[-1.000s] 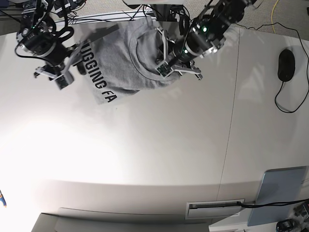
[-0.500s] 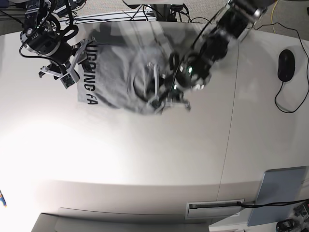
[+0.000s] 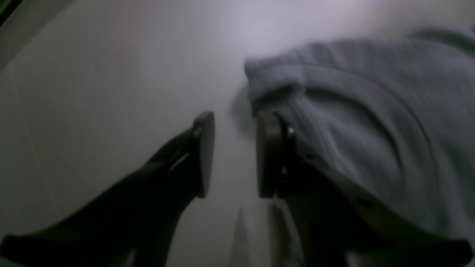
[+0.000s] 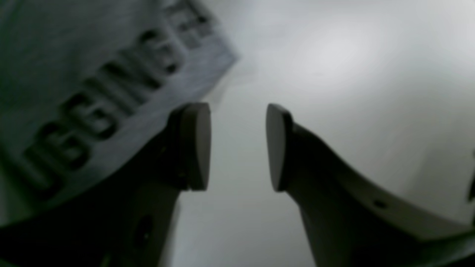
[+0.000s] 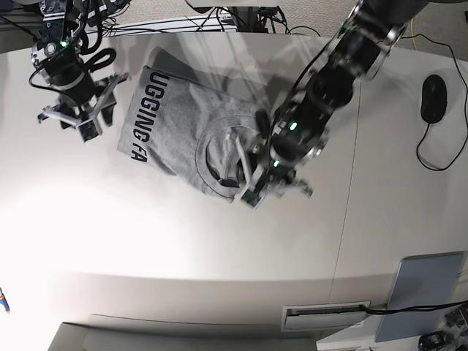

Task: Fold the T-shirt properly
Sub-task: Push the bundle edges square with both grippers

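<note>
The heather-grey T-shirt [image 5: 172, 128] lies crumpled on the white table [image 5: 219, 248] at the back, with its black lettering along the left side and the ribbed neck toward the right. My left gripper [image 5: 246, 181] is open at the shirt's front right edge by the neck. In the left wrist view [image 3: 234, 155] nothing is between the jaws, and the shirt [image 3: 371, 111] lies below, beyond the right finger. My right gripper [image 5: 73, 123] is open, just left of the shirt. In the right wrist view [image 4: 235, 146] it is empty, with the lettered cloth [image 4: 92, 74] beside the left finger.
A black computer mouse [image 5: 433, 97] with its cable lies at the right edge. A grey flat panel [image 5: 428, 292] sits at the front right. Cables [image 5: 183, 25] run along the table's back edge. A table seam [image 5: 349, 183] runs front to back.
My left arm has swung toward the front and the shirt has shifted with it. My right gripper has moved left, off the lettered edge.
</note>
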